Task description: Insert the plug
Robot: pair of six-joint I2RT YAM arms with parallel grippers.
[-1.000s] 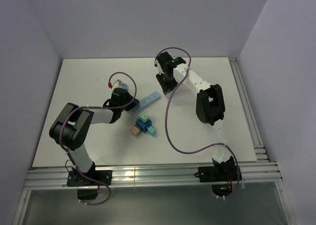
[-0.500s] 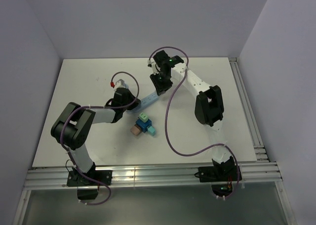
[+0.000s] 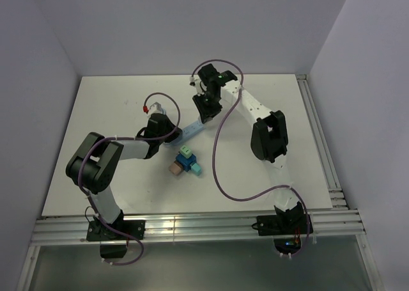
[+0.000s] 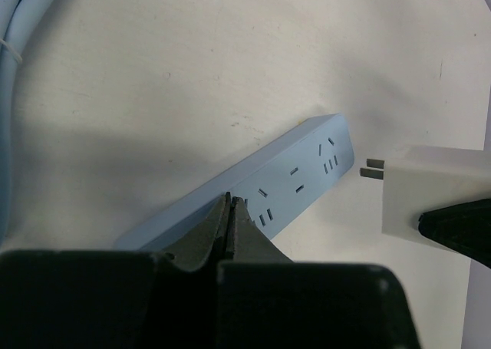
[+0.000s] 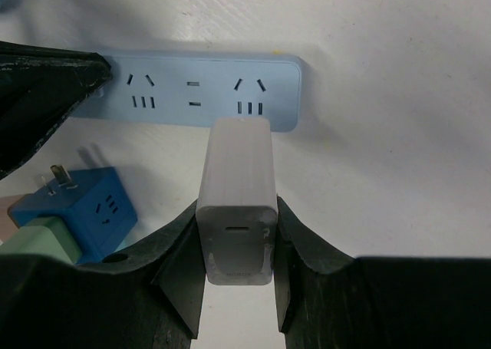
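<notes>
I am lining up the insertion; the plug is not yet in. My right gripper (image 5: 236, 208) is pinching the white plug (image 5: 235, 157) by its two sides. In the left wrist view its prongs are pointing at the blue power strip (image 4: 291, 184) and standing just clear of the strip's end socket. The strip is lying slantwise near the middle of the table (image 3: 115, 99), its free end toward the far edge. My left gripper (image 4: 232, 209) is pressed together, and its tips seem to be bearing down on the strip's other end to pin it. Next, I judge, I am needing to square the prongs with the slots, then push straight in while the left keeps the strip from sliding.
</notes>
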